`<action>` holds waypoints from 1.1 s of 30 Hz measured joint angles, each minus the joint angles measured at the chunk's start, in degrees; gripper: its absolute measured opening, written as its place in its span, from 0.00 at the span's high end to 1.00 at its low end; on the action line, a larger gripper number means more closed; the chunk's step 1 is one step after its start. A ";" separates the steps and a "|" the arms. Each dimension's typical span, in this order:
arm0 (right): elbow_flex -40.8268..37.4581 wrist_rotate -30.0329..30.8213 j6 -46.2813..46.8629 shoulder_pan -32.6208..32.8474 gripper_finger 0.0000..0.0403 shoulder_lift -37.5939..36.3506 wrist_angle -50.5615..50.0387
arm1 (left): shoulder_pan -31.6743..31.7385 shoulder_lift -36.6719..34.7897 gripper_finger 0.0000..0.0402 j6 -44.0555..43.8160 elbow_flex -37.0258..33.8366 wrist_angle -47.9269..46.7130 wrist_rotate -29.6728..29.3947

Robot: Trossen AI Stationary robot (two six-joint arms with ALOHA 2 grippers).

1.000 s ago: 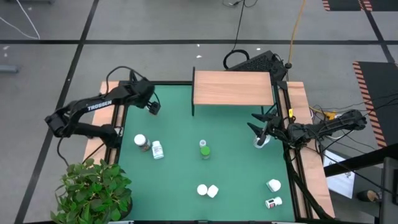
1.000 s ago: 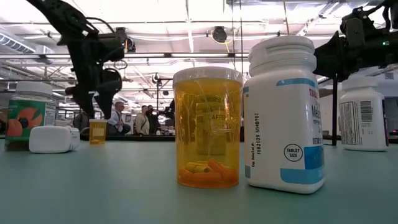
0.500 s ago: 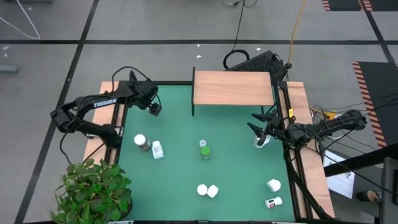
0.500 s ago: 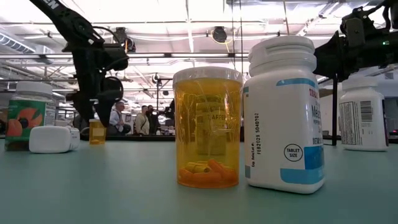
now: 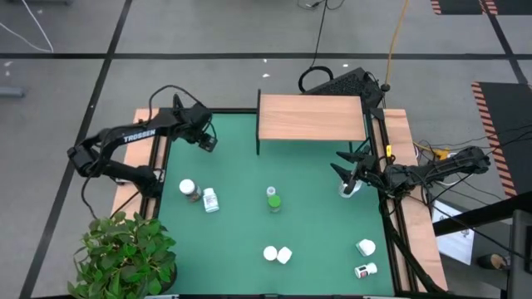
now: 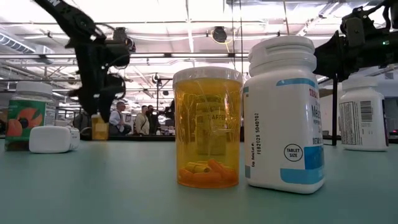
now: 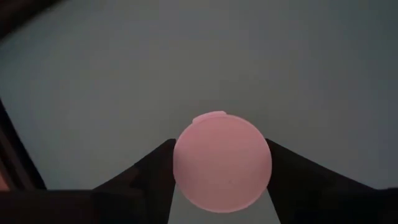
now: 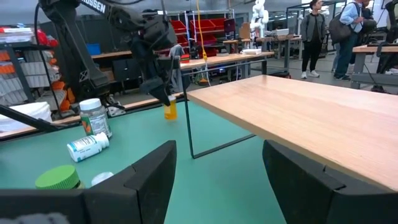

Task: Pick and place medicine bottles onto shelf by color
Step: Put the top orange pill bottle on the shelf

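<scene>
The left gripper (image 5: 207, 143) is right over a little orange pill bottle (image 8: 170, 111) standing upright on the green counter (image 5: 307, 216) just off the near-left corner of the wooden shelf (image 5: 311, 117). Its fingers sit on either side of the round cap (image 7: 222, 161), but can't tell if they're actually squeezing it. The right gripper (image 5: 349, 173) is partly open with nothing in it, above a white bottle (image 5: 348, 190) near the shelf's right end.
</scene>
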 joint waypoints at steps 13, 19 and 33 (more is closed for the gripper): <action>0.00 -0.07 0.01 0.00 0.42 0.00 -0.04 | -7.56 3.51 0.46 2.46 33.33 -19.75 -5.88; 0.00 -0.09 0.58 0.01 0.42 -0.02 -0.09 | -9.26 12.40 0.46 4.19 49.72 -26.42 -7.24; 0.00 -0.13 2.14 0.00 0.42 -0.02 -1.39 | -9.71 35.26 0.44 12.68 82.97 -28.46 -4.86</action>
